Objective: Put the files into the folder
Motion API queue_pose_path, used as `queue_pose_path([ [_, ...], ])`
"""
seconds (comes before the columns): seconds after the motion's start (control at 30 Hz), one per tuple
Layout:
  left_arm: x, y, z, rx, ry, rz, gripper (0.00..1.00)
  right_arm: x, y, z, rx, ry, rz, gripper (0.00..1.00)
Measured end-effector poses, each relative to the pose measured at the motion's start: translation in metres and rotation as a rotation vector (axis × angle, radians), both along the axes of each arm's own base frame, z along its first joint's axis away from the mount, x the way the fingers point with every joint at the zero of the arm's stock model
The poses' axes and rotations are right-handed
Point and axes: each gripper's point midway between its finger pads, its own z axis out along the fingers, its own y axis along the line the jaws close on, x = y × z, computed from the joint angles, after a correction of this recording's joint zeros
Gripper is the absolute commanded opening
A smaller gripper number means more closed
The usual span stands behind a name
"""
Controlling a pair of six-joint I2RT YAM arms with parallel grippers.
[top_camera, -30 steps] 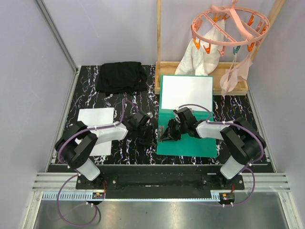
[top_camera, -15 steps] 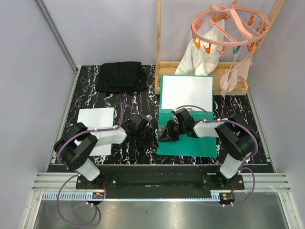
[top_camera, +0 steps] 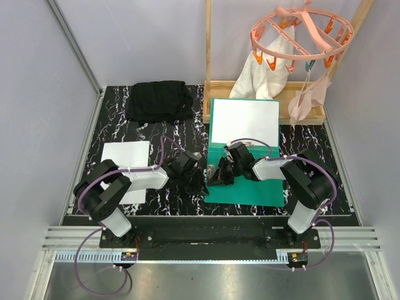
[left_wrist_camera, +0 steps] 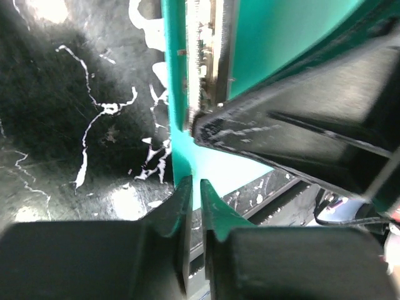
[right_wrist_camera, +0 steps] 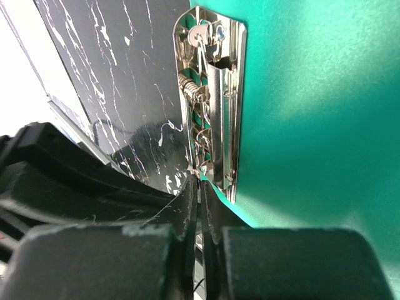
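The left gripper pinches the left edge of the thin teal-green plastic folder, likely to hold it still. The right gripper is closed, its tips touching the shiny metal clip, maybe to lift it. One flat white paper sheet lies on the black marbled table. A second white sheet lies on the folder's far half. No words show.

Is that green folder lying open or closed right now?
Open: the folder lies spread flat, a white sheet resting on its far half and its inner metal clip exposed.
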Motion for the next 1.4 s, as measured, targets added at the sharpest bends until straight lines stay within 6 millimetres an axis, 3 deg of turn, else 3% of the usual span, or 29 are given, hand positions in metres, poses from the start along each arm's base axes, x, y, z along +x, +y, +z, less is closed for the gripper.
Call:
queue_pose_path([
  [0.3,0.002,-0.014,-0.006,-0.035,0.054,0.028,0.0,0.001,-0.004,-0.003,-0.082,-0.001,0.046,0.0],
  [0.9,0.001,-0.013,-0.008,-0.08,0.054,0.083,0.0,-0.004,-0.009,-0.017,-0.208,0.016,0.061,0.0],
  [1.13,0.001,-0.011,-0.008,-0.08,0.047,0.086,0.0,0.001,-0.004,-0.003,-0.165,-0.043,0.058,0.0],
  [1.4,-0.002,-0.006,-0.008,-0.074,0.042,0.092,0.0,0.001,-0.004,-0.001,-0.173,-0.05,0.071,0.0],
])
